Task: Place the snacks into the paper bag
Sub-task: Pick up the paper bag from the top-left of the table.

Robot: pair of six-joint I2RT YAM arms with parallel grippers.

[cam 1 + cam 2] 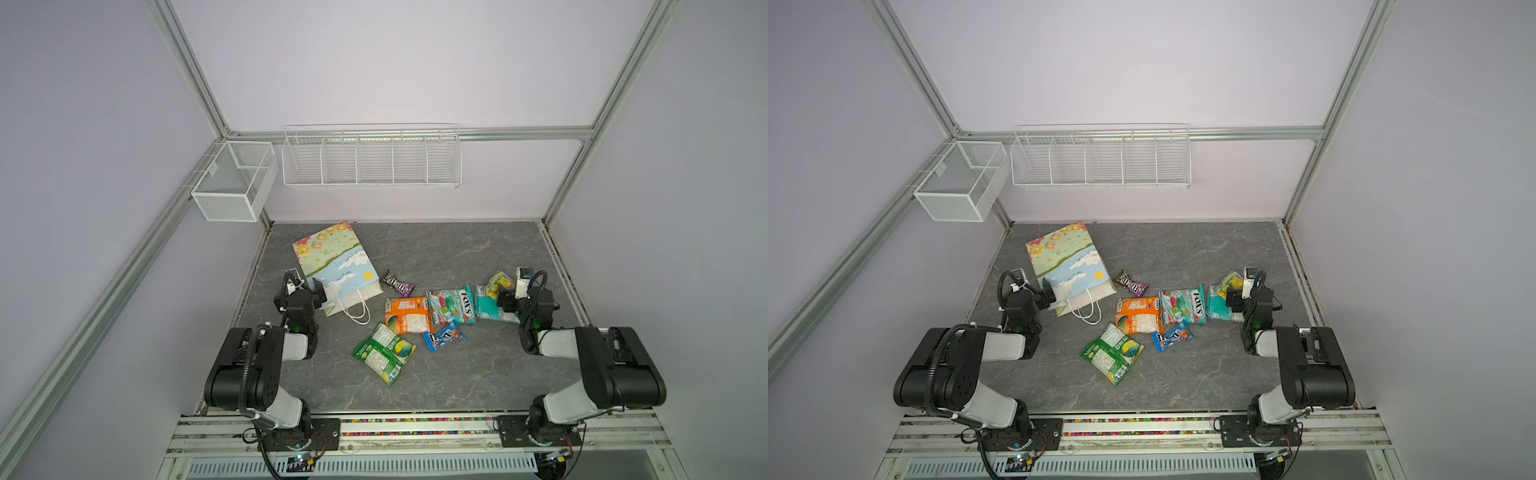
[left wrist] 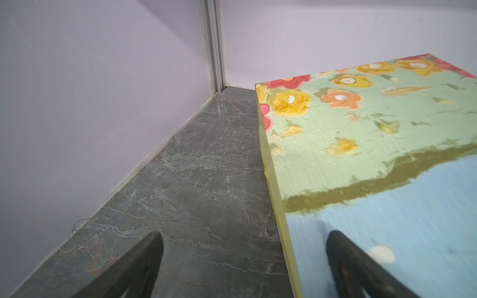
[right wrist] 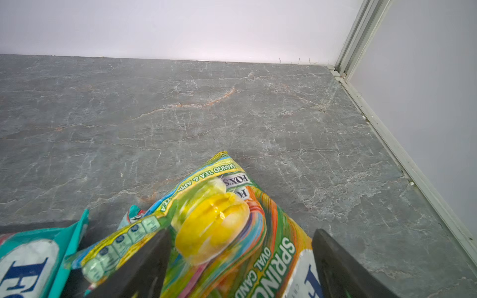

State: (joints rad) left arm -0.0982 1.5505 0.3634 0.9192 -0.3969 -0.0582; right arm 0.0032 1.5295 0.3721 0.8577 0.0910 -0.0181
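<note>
Jaws open on both: left gripper (image 2: 242,238) at edge of paper bag (image 1: 336,259), right gripper (image 3: 241,232) astride yellow-green FOX'S pouch (image 1: 490,303), all seven snacks (image 1: 406,314) outside it.

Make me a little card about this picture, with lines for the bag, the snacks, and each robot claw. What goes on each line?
Paper bag: lying flat on the grey table, handles toward the robot
Snacks on the table: seven, all outside the bag
Small packs: brown-purple M&M's pack, blue M&M's pack
Big pouches: orange pouch, green pouch, teal-red FOX'S pouch, teal pouch, yellow-green pouch
Left gripper: open, straddling the bag's side edge
Right gripper: open, over the yellow-green pouch
</note>
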